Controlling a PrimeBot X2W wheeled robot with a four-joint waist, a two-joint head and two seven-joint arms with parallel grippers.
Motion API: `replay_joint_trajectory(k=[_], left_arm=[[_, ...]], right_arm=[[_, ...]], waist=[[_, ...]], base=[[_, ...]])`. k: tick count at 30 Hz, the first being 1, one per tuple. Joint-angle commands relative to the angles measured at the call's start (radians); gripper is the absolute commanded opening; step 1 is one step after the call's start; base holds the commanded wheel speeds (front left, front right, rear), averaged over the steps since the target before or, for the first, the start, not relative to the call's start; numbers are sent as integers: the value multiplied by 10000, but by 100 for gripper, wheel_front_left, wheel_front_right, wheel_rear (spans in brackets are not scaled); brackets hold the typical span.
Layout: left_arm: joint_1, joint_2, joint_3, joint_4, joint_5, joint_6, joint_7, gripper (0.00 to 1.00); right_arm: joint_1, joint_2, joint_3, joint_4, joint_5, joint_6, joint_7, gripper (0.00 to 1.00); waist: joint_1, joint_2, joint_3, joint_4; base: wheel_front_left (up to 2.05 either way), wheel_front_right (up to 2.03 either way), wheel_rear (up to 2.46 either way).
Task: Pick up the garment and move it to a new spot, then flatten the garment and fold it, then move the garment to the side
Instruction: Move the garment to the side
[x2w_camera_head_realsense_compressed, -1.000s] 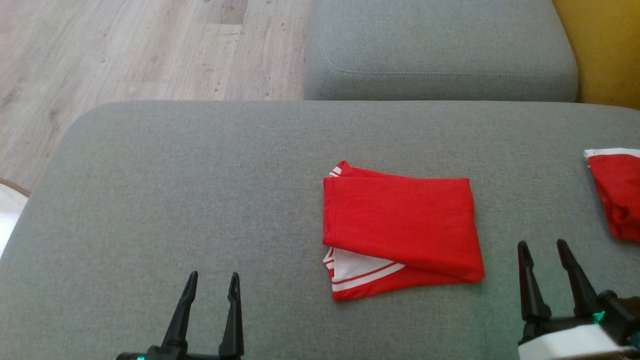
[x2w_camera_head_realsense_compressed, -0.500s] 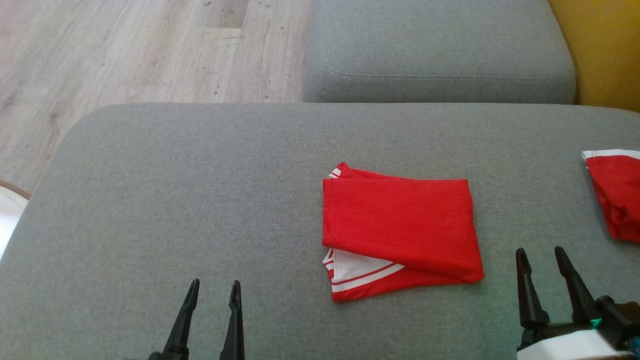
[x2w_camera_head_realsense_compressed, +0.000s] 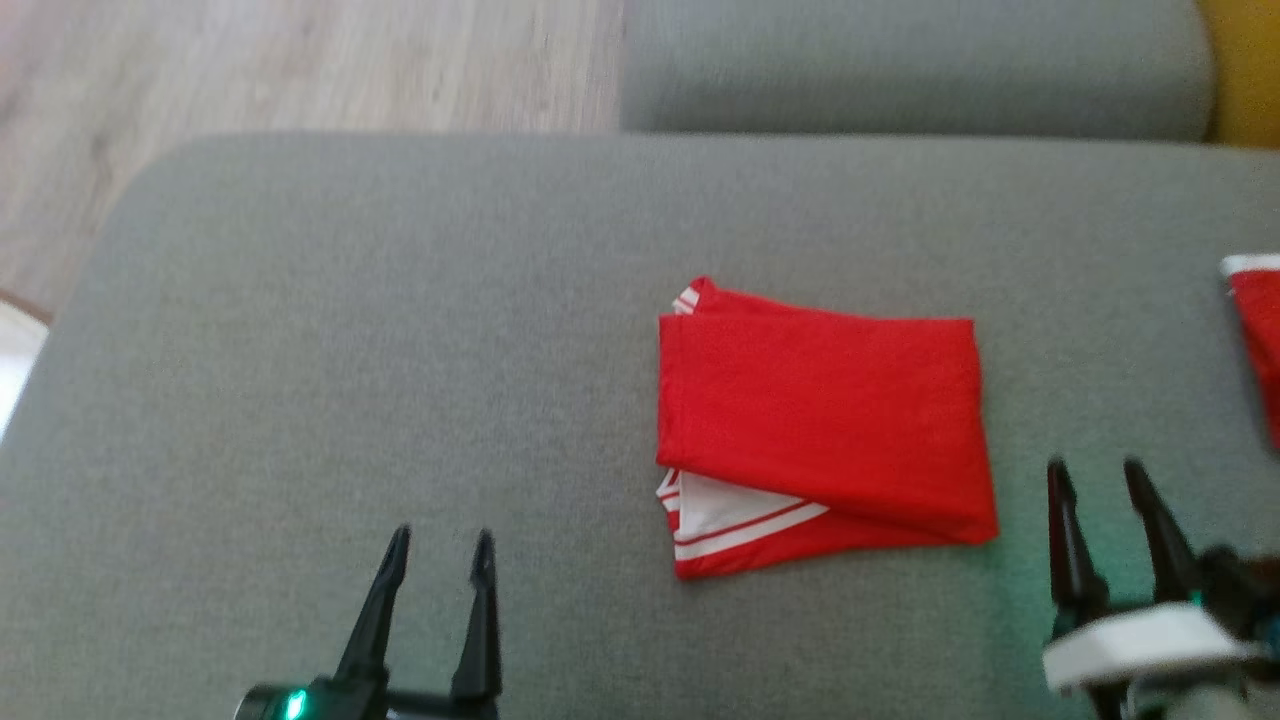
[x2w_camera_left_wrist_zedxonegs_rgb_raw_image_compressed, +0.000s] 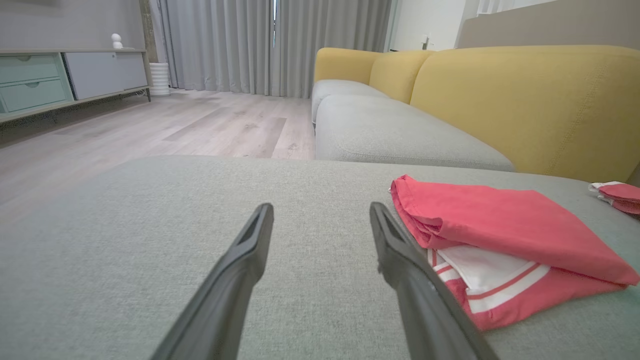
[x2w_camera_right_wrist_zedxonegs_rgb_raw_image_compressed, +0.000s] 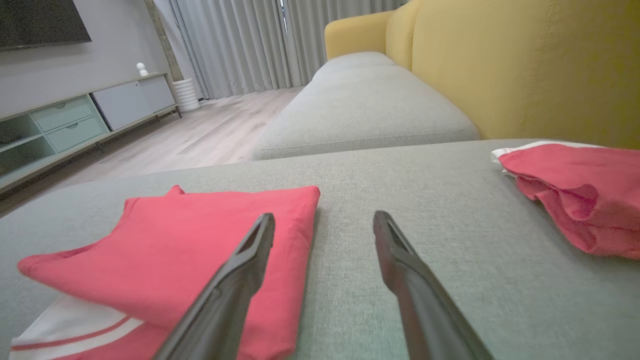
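Room: I see a grey sofa cushion (x2w_camera_head_realsense_compressed: 400, 350), with wood floor (x2w_camera_head_realsense_compressed: 300, 70) behind.
Red garment (x2w_camera_head_realsense_compressed: 820, 420): folded, flat on the cushion.
Left gripper (x2w_camera_head_realsense_compressed: 442, 535): fingers apart, empty.
Right gripper (x2w_camera_head_realsense_compressed: 1095, 467): fingers apart, empty, near it.

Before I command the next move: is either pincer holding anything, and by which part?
Nothing held: the left pincer and right pincer stand open, clear of the folded garment.

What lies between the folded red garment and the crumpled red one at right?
Nothing but bare grey cushion separates the folded garment from the crumpled garment, seen in the head view; the right pincer is open just short of that gap.
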Motion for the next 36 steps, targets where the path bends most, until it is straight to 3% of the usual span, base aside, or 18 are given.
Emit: replay_joint_trajectory(k=[1,4,14,15,16,17,25,36], left_arm=[[-677,-62,122,-391,12,134,-51,100],[-850,-62,34,-401,-14,188,-51,100],[-1504,-62,-362,-342,-39,308,-51,100],[-1547,-62,-372,-353,-31,321,-51,100],[-1579,-62,-370,-377,-20,345,-51,100],[-1603,-62,-361,-403,-11,369,-51,100],[-1790,-62,-319,-763,-83,437,-51,100],[-2587,-62,-191,-1620,91,-92,-51,100]], right_arm=[[-997,-386,339,113,279,65,-116,100],[-1547,-507,528,647,746,65,108,100],[-3361,-923,1483,2431,2759,65,3179,100],[-3388,-897,1520,2471,2914,65,3332,94],[-3405,-859,1568,2445,3086,65,3428,44],[-3409,-839,1658,2348,3256,65,3468,0],[-3786,-1608,1750,1467,3419,65,3287,0],[-5343,-3971,873,-58,2668,65,4426,0]], waist=[[-1,0,532,121],[-1,0,809,159],[-1,0,1479,238],[-1,0,1496,240],[-1,0,1519,228],[-1,0,1536,205],[-1,0,1843,-569],[-1,0,3070,-2038]], base=[[0,0,0],[0,0,0],[0,0,0],[0,0,0],[0,0,0],[0,0,0],[0,0,0],[0,0,0]])
